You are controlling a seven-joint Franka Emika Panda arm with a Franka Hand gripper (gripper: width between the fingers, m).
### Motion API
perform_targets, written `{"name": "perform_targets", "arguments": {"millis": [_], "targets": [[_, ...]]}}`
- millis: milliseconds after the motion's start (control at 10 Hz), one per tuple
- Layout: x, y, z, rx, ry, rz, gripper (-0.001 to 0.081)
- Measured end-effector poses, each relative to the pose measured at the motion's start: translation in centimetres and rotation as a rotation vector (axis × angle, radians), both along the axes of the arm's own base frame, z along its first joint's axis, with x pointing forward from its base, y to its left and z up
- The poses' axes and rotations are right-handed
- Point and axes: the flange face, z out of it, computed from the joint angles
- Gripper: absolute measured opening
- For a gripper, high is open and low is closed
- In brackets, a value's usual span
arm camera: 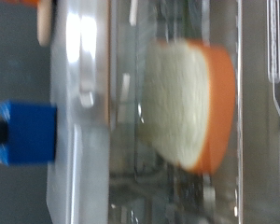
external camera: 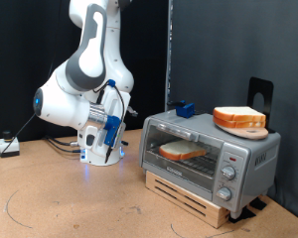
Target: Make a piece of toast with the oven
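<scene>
Nearest on the tabletop (external camera: 70, 203) — wooden base (external camera: 194, 198) under the oven (external camera: 209, 149), door shut. Inside, on the rack — the toast (external camera: 182, 151), lying flat behind the glass. On top: blue block (external camera: 184, 109), bread stack (external camera: 239, 118). Further left, pincer (external camera: 101, 149) hanging apart from all; spread — cannot tell.
</scene>
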Motion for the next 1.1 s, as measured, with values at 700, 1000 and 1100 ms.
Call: {"name": "perform_targets", "arguments": {"millis": [700, 1000, 1100], "targets": [[6.8, -0.5, -1.5, 0.082, 0.083, -0.011, 0.0801], [8.3, 0.3, -2.2, 0.141, 0.066, 0.095, 0.0801], [9.4, 0.6, -2.8, 0.139, 0.074, 0.129, 0.0801]]}}
